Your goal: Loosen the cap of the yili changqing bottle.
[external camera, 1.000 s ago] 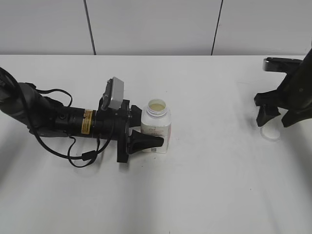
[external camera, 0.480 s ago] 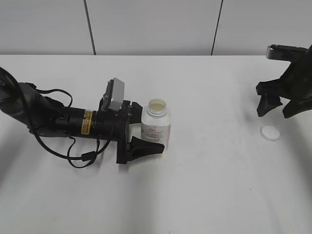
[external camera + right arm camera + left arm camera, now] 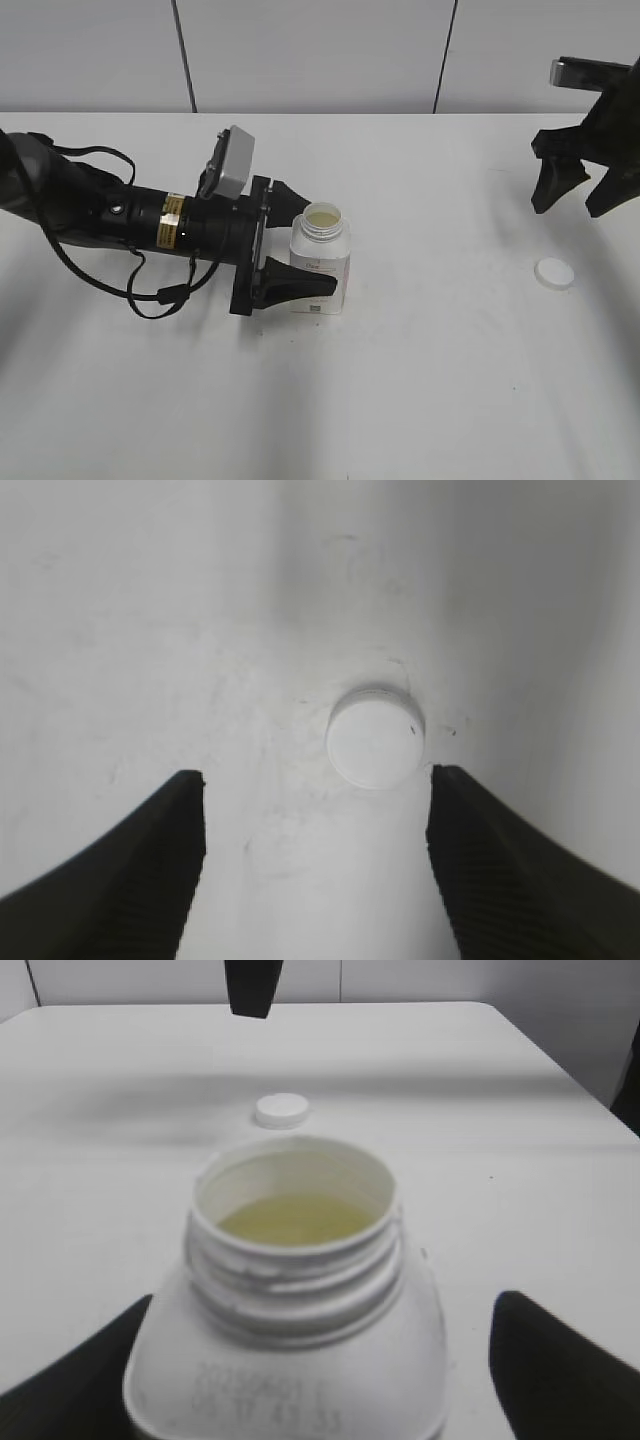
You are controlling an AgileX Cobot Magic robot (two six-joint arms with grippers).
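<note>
The white yili changqing bottle (image 3: 320, 268) stands upright on the table with its mouth open and pale liquid inside; it fills the left wrist view (image 3: 300, 1290). My left gripper (image 3: 318, 242) lies sideways with its jaws open around the bottle's body. The far finger is against the bottle and the near finger is apart from it. The white cap (image 3: 554, 273) lies flat on the table at the far right, and also shows in the right wrist view (image 3: 375, 736) and the left wrist view (image 3: 280, 1110). My right gripper (image 3: 575, 190) hangs open and empty above the cap.
The white table (image 3: 430, 380) runs back to a grey panelled wall (image 3: 320, 50). The left arm's black body and cables (image 3: 130, 235) lie along the table's left side. One finger of the right gripper (image 3: 250, 985) shows at the top of the left wrist view.
My right gripper has risen off the table and away from the cap, which stays where it lay. My left gripper's jaws have opened wider around the bottle and the arm has shifted slightly back.
</note>
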